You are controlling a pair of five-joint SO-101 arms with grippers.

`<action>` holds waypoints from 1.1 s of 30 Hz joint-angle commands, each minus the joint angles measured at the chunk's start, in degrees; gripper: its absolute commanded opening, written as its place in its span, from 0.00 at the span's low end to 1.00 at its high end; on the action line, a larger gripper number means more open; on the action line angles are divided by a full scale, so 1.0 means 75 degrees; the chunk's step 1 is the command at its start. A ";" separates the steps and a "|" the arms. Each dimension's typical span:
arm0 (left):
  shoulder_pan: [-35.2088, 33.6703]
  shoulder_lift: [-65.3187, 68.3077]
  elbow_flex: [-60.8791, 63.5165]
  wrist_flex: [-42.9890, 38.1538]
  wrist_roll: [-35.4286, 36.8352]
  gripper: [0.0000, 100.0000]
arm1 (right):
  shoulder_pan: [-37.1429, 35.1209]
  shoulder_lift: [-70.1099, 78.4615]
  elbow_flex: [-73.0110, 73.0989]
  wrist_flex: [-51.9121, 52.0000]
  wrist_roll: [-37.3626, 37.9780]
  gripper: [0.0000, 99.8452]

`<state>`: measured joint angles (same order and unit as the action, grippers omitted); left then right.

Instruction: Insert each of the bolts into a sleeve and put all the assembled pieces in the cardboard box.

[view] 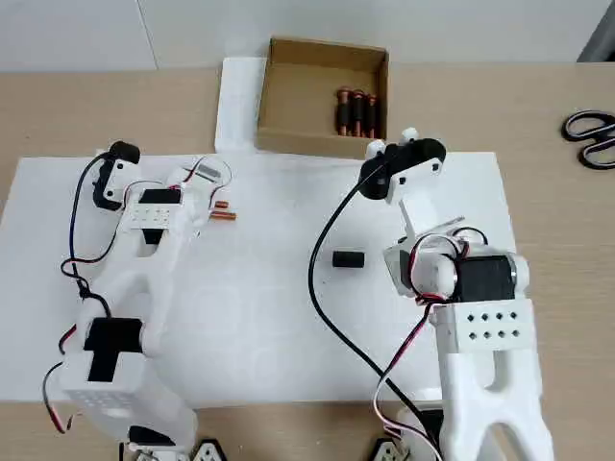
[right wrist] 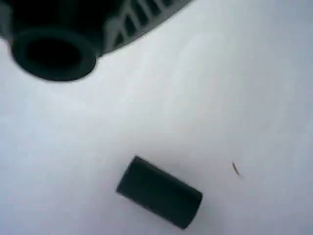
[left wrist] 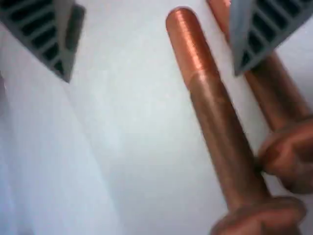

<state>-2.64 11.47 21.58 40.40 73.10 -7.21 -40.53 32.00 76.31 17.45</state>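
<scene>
Right now your left hand [left wrist: 152, 71] is spread wide over 2 bolts on the white sheet [view: 259, 327]. The nearer bolt [left wrist: 210, 117] lies between its fingers [left wrist: 44, 34]. The second bolt [left wrist: 276, 93] is just beside it, partly under 1 finger. Both look like stiff, smooth metal, light and likely to roll or slip, so pinch across the plain shank near the head and leave the tip free. The second bolt crowds that grasp.

Your right hand [view: 392, 146] appears pinched on a black sleeve [right wrist: 54, 56], which looks rigid and light. A spare sleeve [view: 348, 258] lies loose mid-sheet. The cardboard box [view: 288, 58] at the desk's [view: 58, 106] far side holds 3 assembled pieces [view: 356, 111]. Scissors [view: 591, 136] lie well apart.
</scene>
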 commanded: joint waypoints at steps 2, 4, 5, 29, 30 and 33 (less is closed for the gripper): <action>-0.0012 -0.0094 0.0100 0.0105 0.0352 0.21 | 0.0029 -0.0006 -0.0059 -0.0170 -0.0047 0.00; 0.0000 -0.0105 0.0123 0.0246 0.0434 0.21 | 0.0029 -0.0006 -0.0082 -0.0170 -0.0047 0.00; 0.0000 -0.0105 0.0111 0.0363 0.0434 0.21 | 0.0029 -0.0006 -0.0094 -0.0170 -0.0047 0.00; -0.0586 -0.0035 -0.1119 0.1711 0.0692 0.11 | 0.0029 -0.0064 -0.0094 -0.0111 -0.0059 0.00; -0.0645 -0.0035 -0.1166 0.1711 0.0692 0.11 | 0.0029 -0.0064 -0.0094 -0.0111 -0.0059 0.00; -0.0715 -0.0012 -0.1143 0.1524 0.0692 0.11 | 0.0029 -0.0064 -0.0094 -0.0111 -0.0059 0.00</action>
<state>-7.56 11.56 15.16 52.97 78.20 -7.21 -40.53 32.00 76.13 17.45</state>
